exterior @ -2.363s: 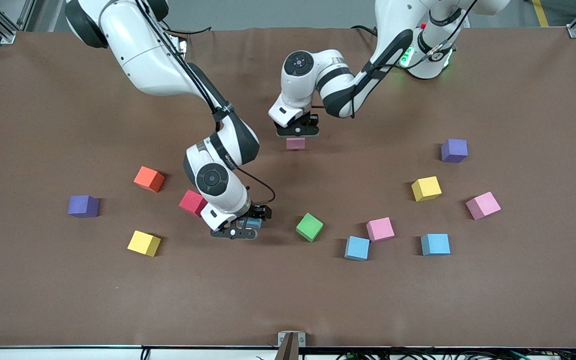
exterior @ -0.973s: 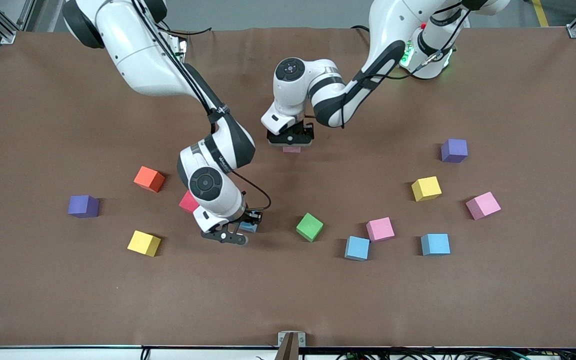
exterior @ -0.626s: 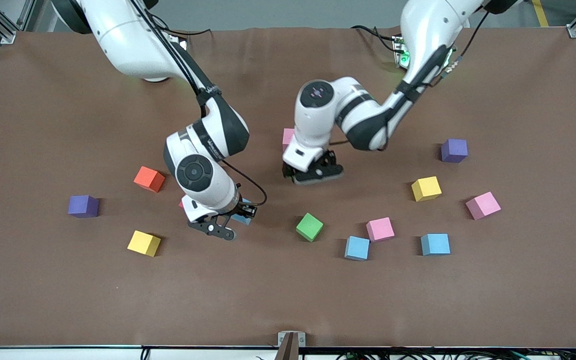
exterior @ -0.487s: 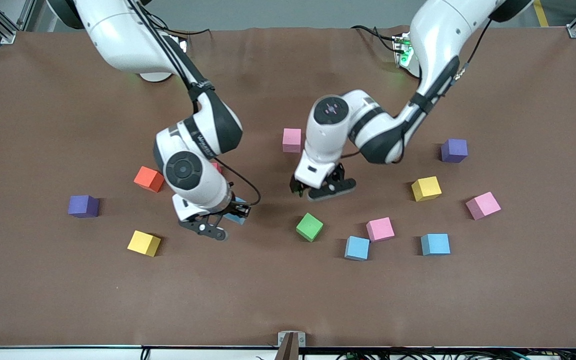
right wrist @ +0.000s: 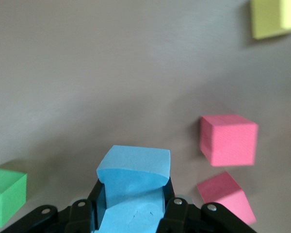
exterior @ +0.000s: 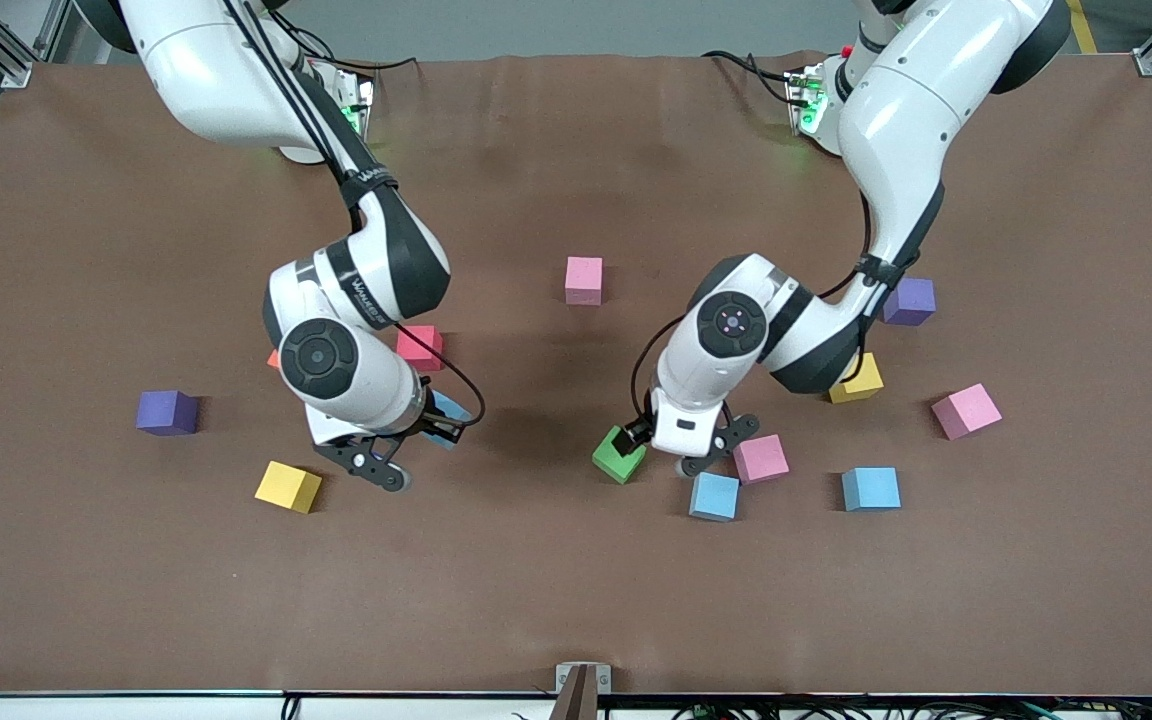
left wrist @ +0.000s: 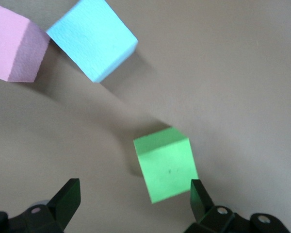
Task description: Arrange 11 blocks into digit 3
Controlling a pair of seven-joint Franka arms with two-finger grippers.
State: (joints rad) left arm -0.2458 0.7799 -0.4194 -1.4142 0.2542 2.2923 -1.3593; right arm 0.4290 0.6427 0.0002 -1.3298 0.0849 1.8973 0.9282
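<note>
The blocks lie scattered on the brown mat. My right gripper (exterior: 414, 445) is shut on a light blue block (exterior: 450, 408) (right wrist: 133, 187) and holds it off the mat beside a red block (exterior: 419, 347) (right wrist: 228, 140). A second red block (right wrist: 225, 196) shows only in the right wrist view. My left gripper (exterior: 671, 448) (left wrist: 135, 204) is open and well above the green block (exterior: 619, 455) (left wrist: 166, 162), which shows close to one finger (left wrist: 200, 194). A pink block (exterior: 584, 280) stands alone mid-table. No digit 3 shows.
Beside the left gripper lie a pink block (exterior: 761, 458) and a light blue one (exterior: 714, 496). Toward the left arm's end: blue (exterior: 871, 488), yellow (exterior: 861, 380), pink (exterior: 966, 410), purple (exterior: 908, 300). Toward the right arm's end: yellow (exterior: 288, 486), purple (exterior: 167, 412), orange (exterior: 274, 358) mostly hidden.
The left gripper left the pink block mid-table and swung up and over toward the green block. The right gripper, now holding the blue block, lifted and drifted toward the right arm's end.
</note>
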